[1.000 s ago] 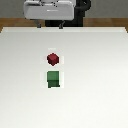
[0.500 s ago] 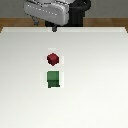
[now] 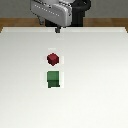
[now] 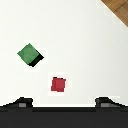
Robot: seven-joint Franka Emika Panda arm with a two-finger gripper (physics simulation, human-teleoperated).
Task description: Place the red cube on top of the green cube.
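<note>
On the white bench you have the red cube sitting alone, turned well off square, with the green cube just beside it on the side nearer the exterior camera; a narrow strip of bench shows between them, so they are apart, not touching. Neither cube carries any label, brand or writing that you can read, and nothing legible shows on the arm's grey housing either. Your hand hangs at the far edge of the bench, well apart from both cubes, and its tip is small and dark in the exterior view, too blurred for you to read the fingers there. From the wrist view you get only the two fingertips, cut off by the frame edge, standing wide apart with bare bench between them and nothing held. That same view shows the red cube between the fingertips' lines and the green cube further off, plus a corner of wooden floor.
</note>
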